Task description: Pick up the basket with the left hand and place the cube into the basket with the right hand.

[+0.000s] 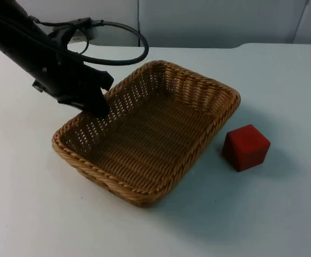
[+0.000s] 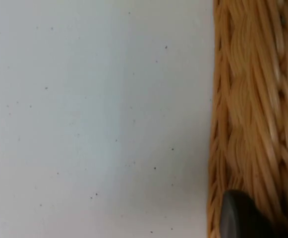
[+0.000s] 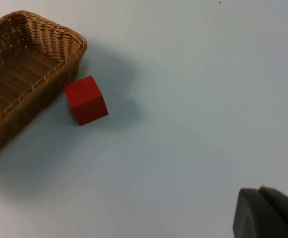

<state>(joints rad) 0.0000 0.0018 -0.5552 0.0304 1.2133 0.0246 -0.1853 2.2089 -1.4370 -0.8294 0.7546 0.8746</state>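
Note:
A woven wicker basket (image 1: 150, 134) rests on the white table, seen in the top view at the centre. My left gripper (image 1: 99, 104) reaches down from the upper left and is shut on the basket's left rim (image 2: 253, 124), with one black fingertip (image 2: 240, 215) against the weave's outer side. A red cube (image 1: 246, 147) stands on the table just right of the basket, a small gap apart from its wall. The right wrist view has the cube (image 3: 86, 99) beside the basket's corner (image 3: 59, 44). My right gripper (image 3: 270, 213) hangs well away from both and holds nothing.
The white table (image 1: 262, 214) spreads to the front and right of the cube. A grey partition wall (image 1: 214, 21) closes the far edge. Bare table (image 2: 94, 119) lies outside the rim where the left gripper stands.

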